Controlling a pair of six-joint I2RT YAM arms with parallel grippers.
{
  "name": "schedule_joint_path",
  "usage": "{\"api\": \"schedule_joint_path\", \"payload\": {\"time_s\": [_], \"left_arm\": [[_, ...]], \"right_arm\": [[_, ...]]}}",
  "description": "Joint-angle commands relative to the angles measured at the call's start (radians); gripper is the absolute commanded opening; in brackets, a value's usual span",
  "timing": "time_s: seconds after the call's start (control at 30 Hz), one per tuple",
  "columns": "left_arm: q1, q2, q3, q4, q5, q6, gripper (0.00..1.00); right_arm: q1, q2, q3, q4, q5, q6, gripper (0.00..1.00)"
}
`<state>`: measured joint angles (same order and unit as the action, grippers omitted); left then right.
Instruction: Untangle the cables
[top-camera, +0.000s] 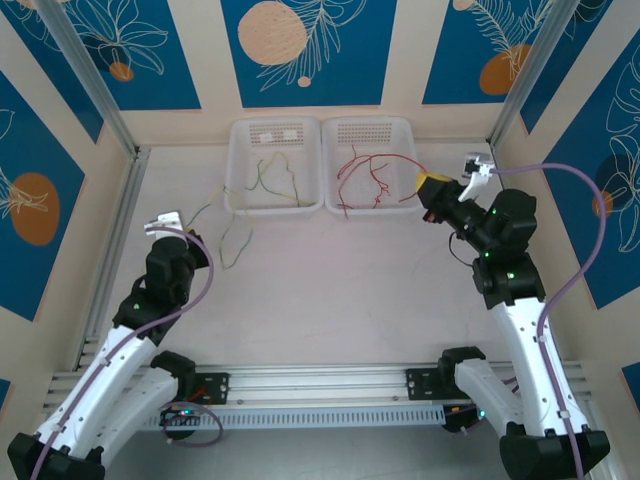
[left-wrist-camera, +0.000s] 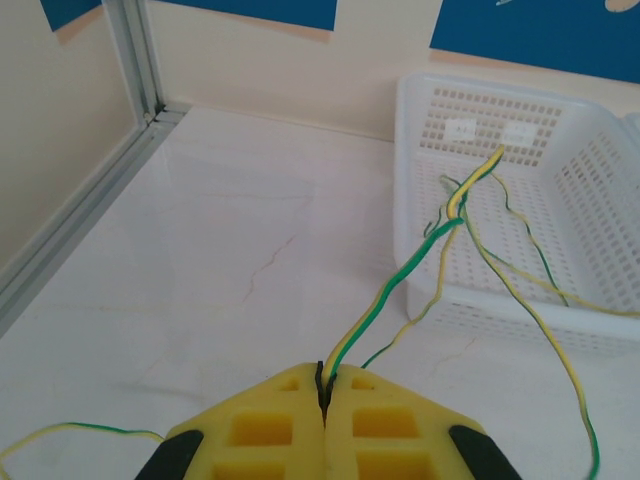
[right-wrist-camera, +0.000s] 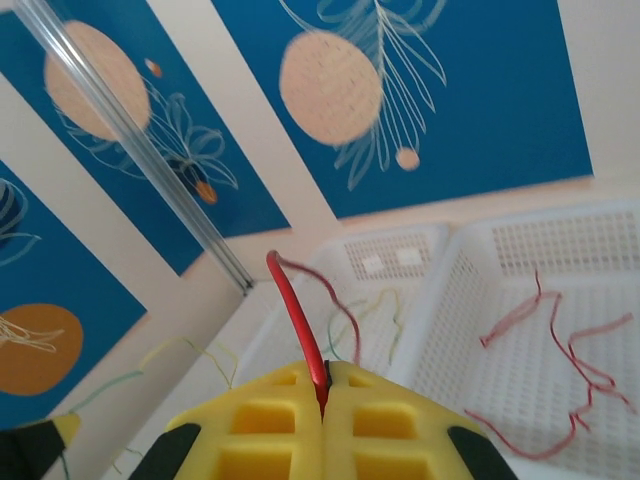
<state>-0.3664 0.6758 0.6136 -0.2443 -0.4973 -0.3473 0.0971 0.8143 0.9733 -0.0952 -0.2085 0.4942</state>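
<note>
Fingers of the left end effector (left-wrist-camera: 323, 388) pressed together on a green-yellow cable (left-wrist-camera: 400, 282), which is stretched over the counter (left-wrist-camera: 250, 250) from the left basket (left-wrist-camera: 600, 150), right end effector (right-wrist-camera: 322, 385) clamped on a red cable (right-wrist-camera: 296, 310), other red cables (right-wrist-camera: 511, 320) laid in the right basket (right-wrist-camera: 600, 245).

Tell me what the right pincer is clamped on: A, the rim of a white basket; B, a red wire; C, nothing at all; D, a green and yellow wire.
B: in the right wrist view a red wire rises straight out of the shut right pincer.
</note>
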Motion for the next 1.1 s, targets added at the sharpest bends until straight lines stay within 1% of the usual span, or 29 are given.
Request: {"api": "schedule_joint_path", "payload": {"time_s": [0.0, 0.17, 0.37, 0.67, 0.93, 1.07], "left_arm": [[0.012, 0.006, -0.007, 0.039, 0.022, -0.031, 0.00], [0.012, 0.007, -0.025, 0.052, 0.027, -0.043, 0.00], [0.011, 0.013, -0.027, 0.059, 0.040, -0.060, 0.00], [0.011, 0.012, -0.035, 0.054, 0.060, -0.081, 0.00], [0.012, -0.001, -0.046, 0.052, 0.059, -0.088, 0.00], [0.012, -0.002, -0.055, 0.055, 0.064, -0.097, 0.00]], "right_arm": [[0.014, -0.015, 0.073, -0.029, -0.012, 0.004, 0.00], [0.027, 0.005, 0.133, -0.068, 0.023, 0.004, 0.00], [0.026, 0.091, 0.183, -0.089, 0.107, -0.013, 0.00], [0.016, 0.276, 0.300, -0.081, 0.187, -0.050, 0.00], [0.009, 0.417, 0.344, -0.068, 0.243, -0.072, 0.00], [0.002, 0.523, 0.362, -0.053, 0.245, -0.072, 0.00]]}}
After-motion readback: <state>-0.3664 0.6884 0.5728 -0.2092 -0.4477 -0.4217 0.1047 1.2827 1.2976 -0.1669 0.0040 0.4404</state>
